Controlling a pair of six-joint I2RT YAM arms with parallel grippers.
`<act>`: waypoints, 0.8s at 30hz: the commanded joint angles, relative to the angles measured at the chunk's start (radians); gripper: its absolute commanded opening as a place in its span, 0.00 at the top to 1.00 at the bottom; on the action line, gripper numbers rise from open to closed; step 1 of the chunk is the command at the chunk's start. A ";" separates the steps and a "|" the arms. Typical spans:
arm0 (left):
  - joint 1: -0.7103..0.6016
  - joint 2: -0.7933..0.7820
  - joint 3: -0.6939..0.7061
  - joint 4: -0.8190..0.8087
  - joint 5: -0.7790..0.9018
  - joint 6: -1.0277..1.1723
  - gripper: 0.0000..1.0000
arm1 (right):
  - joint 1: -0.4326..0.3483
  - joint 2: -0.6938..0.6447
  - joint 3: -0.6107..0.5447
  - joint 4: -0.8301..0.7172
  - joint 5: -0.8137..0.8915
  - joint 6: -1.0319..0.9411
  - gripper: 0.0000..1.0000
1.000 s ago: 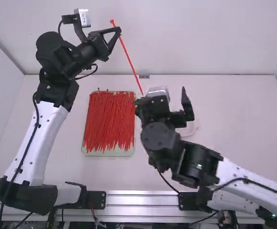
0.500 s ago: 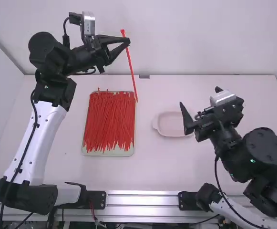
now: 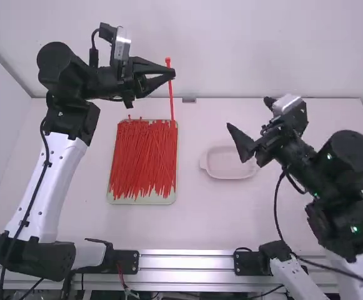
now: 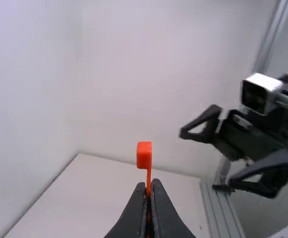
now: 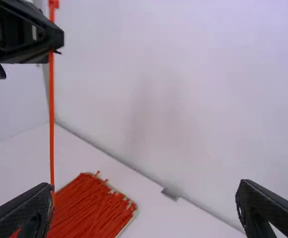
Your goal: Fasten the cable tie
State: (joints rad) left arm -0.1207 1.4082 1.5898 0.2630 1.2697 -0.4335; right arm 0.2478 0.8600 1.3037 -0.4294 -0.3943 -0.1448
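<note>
Hanging plumb now: cable tie [image 3: 171,100] | left claw [image 3: 169,74] pinching it | right claw [image 3: 248,113] wide, raised.

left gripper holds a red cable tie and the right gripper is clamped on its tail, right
Not clamped: the right gripper is open and clear of the cable tie, per the high view. The left gripper does hold it.

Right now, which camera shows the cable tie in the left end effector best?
The high view: the cable tie shows whole, head to tail, pinched near its head in the left end effector. The right wrist view shows its strap close up, lower end hidden. The left wrist view shows mainly its head, end-on.
</note>
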 commanded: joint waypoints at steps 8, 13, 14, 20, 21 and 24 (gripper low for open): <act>-0.051 -0.002 -0.009 0.007 -0.008 0.038 0.98 | -0.253 0.198 -0.008 0.140 -0.803 0.019 0.02; -0.084 -0.002 -0.009 0.036 -0.040 0.039 0.98 | -0.262 0.281 -0.008 0.216 -0.930 0.073 0.02; -0.090 -0.002 -0.009 0.047 -0.045 0.039 0.98 | -0.254 0.294 -0.008 0.226 -0.961 0.063 0.02; -0.127 -0.002 -0.009 0.045 -0.131 0.036 0.98 | -0.170 0.345 -0.008 0.282 -0.968 0.059 0.02; -0.129 -0.002 -0.009 0.046 -0.132 0.035 0.98 | -0.166 0.346 -0.008 0.286 -0.968 0.060 0.02; -0.143 -0.002 -0.009 0.054 -0.137 0.004 0.98 | -0.108 0.374 -0.008 0.349 -0.969 0.090 0.01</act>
State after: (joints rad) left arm -0.2539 1.4082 1.5894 0.3088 1.1526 -0.4149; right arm 0.1188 1.2198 1.3003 -0.0902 -1.3338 -0.0765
